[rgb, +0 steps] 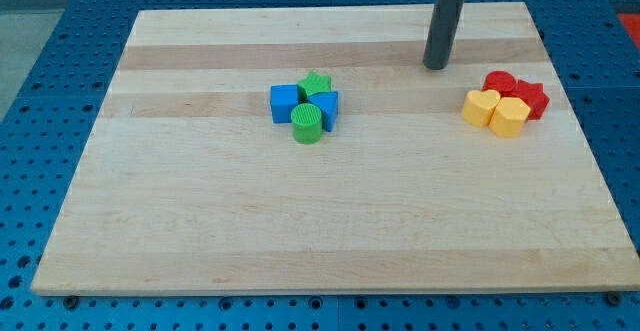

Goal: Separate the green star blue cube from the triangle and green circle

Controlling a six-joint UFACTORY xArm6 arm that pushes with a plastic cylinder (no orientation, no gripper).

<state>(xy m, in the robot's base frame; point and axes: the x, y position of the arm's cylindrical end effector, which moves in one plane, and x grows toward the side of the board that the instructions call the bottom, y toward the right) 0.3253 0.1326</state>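
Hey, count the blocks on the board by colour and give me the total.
Blue: 2, the blue cube and blue triangle
Green: 2, the green star and green circle
Red: 2
Yellow: 2
Total: 8

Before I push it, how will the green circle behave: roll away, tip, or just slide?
The green circle stands upright on its flat end, so it will probably slide, not roll. It looks squat, so tipping seems unlikely. It touches the blue triangle and sits near the blue cube, so a push may drag them along. My tip is well off to the view's right.
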